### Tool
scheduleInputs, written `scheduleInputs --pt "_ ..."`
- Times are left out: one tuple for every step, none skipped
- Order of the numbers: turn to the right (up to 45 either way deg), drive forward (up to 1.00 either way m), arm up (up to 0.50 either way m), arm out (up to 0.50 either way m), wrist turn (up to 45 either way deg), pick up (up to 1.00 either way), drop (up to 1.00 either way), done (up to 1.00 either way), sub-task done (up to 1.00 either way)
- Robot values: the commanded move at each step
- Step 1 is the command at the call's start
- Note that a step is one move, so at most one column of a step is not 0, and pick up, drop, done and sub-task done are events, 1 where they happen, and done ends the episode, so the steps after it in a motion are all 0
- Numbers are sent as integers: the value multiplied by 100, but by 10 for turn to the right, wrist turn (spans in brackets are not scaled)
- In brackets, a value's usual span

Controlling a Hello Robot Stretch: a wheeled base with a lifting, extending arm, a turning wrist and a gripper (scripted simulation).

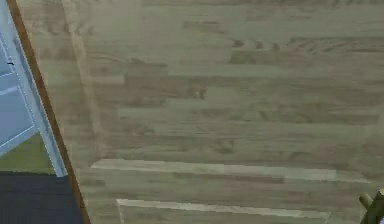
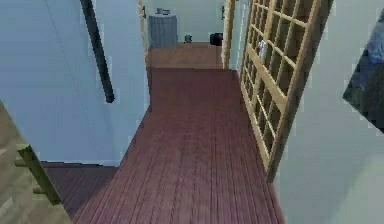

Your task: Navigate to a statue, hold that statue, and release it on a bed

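- The wooden door (image 1: pixel 220 90) stands close ahead; better to turn toward the red hallway floor (image 2: pixel 190 130) and search there.
- Keep off the lattice door (image 2: pixel 275 75) beside it.
- Where the statue stands, and the claw's state, cannot be told.

The big door panel (image 1: pixel 220 100) is of pale wood, with clear grain in long streaks and a matt, smooth face. In the corridor the floor (image 2: pixel 190 150) is made of narrow reddish-brown planks, also wood, and it looks dull and even. The walls (image 2: pixel 50 90) seem to be smooth painted plaster, pale and matt. The lattice door (image 2: pixel 283 90) has a frame of light, smooth wood, with dark panes between its bars.
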Motion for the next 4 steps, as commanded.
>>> scheduleInputs --pt "-450 0 0 0 0 0 0 0 0" --pt "-390 0 0 0 0 0 0 0 0" --pt "0 60 0 0 0 0 0 0 0" --pt "-360 0 0 0 0 0 0 0 0"
